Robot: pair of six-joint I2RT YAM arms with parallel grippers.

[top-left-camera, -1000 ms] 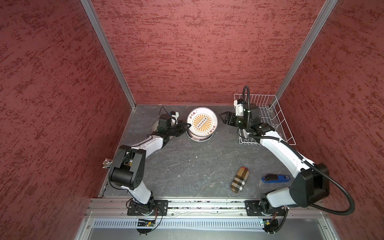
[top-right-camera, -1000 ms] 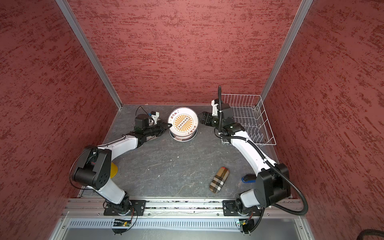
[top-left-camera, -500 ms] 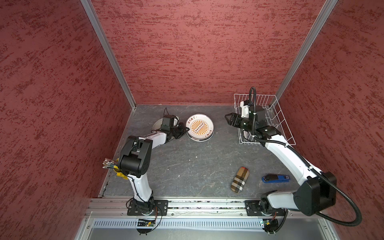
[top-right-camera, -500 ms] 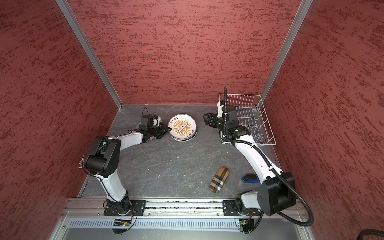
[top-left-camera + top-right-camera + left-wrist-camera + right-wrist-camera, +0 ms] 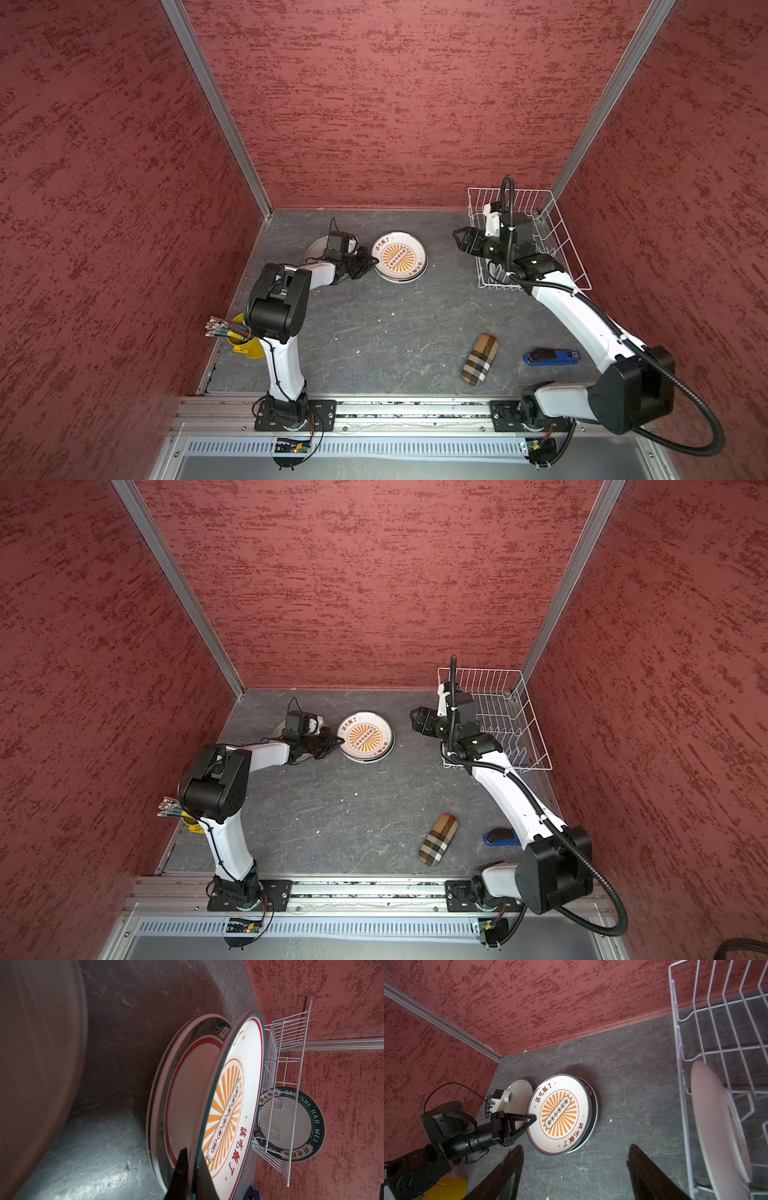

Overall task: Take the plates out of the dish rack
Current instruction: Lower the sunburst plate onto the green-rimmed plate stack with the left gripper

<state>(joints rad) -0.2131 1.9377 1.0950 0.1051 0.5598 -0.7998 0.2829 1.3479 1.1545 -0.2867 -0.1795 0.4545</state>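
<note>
A white plate with an orange sunburst (image 5: 399, 257) (image 5: 365, 737) lies tilted on a stack of plates on the floor. My left gripper (image 5: 370, 262) (image 5: 338, 742) (image 5: 192, 1176) is shut on its near rim, which is lifted off the red-ringed plate (image 5: 187, 1093) beneath. A plain pale grey plate (image 5: 313, 245) (image 5: 521, 1091) lies beside it, under the left wrist. The white wire dish rack (image 5: 557, 253) (image 5: 515, 717) stands at the back right and holds a plate with a dark lettered rim (image 5: 291, 1124) (image 5: 716, 1126). My right gripper (image 5: 459, 241) (image 5: 415, 719) (image 5: 575, 1167) hovers open beside the rack, with nothing in it.
A plaid case (image 5: 480, 359) and a blue stapler (image 5: 550, 356) lie on the floor at the front right. At the left edge, behind the left arm's elbow, stands a yellow cup of pens (image 5: 245, 340). Red walls close in three sides.
The left arm has brought the sunburst plate down and nearly flat on the stack, its elbow folding back. The right gripper has drawn back a little toward the rack, still open.
</note>
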